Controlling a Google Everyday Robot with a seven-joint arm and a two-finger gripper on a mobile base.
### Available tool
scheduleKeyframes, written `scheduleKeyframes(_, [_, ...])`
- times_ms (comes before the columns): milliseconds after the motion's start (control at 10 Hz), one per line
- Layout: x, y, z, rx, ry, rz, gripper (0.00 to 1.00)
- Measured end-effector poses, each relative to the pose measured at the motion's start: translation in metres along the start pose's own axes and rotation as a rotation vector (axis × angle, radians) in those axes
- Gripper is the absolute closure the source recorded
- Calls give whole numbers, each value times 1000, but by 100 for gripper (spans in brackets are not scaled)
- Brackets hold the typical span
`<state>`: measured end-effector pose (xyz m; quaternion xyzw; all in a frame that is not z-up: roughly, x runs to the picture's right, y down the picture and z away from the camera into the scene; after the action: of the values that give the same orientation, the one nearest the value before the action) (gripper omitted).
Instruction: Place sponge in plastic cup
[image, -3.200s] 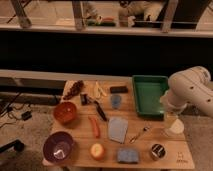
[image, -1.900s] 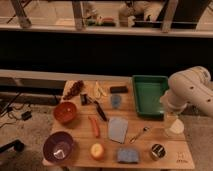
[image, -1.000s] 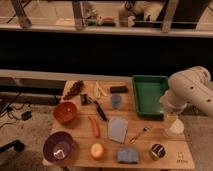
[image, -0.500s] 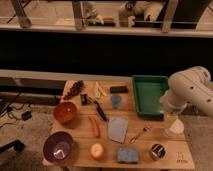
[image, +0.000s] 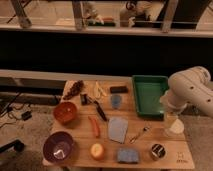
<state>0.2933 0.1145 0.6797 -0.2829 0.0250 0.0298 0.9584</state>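
Sponge (image: 127, 156) at table (image: 161, 138) front edge — plastic cup (image: 116, 101) mid-table; gripper (image: 171, 121) (jaws apart) over right edge.

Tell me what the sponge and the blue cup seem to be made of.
Sponge: probably soft foam; matte blue-grey block. Blue cup: likely plastic; smooth, even pale blue. The gripper hangs at the right edge of the table, far from both.
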Motion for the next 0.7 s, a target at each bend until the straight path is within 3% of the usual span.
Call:
scheduleKeyframes(300, [-12, 12, 15, 10, 40, -5, 20])
scheduleKeyframes(700, [-23, 20, 26, 12, 50, -20, 20])
